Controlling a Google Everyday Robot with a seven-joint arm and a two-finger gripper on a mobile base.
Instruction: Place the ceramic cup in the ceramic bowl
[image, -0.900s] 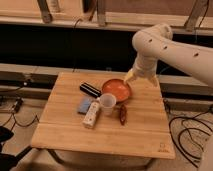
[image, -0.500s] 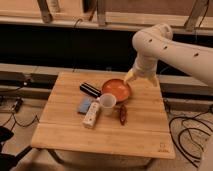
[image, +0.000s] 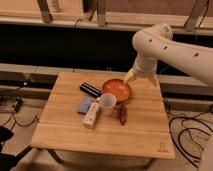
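The white ceramic cup stands upright on the wooden table, just in front and left of the orange-red ceramic bowl, close to its rim. My gripper hangs at the end of the white arm over the bowl's far right edge, above the table. It holds nothing that I can see.
A black oblong object lies left of the bowl. A blue pad and a white remote-like object lie left of the cup. A dark reddish-brown elongated object lies right of the cup. Cables run on the floor at both sides.
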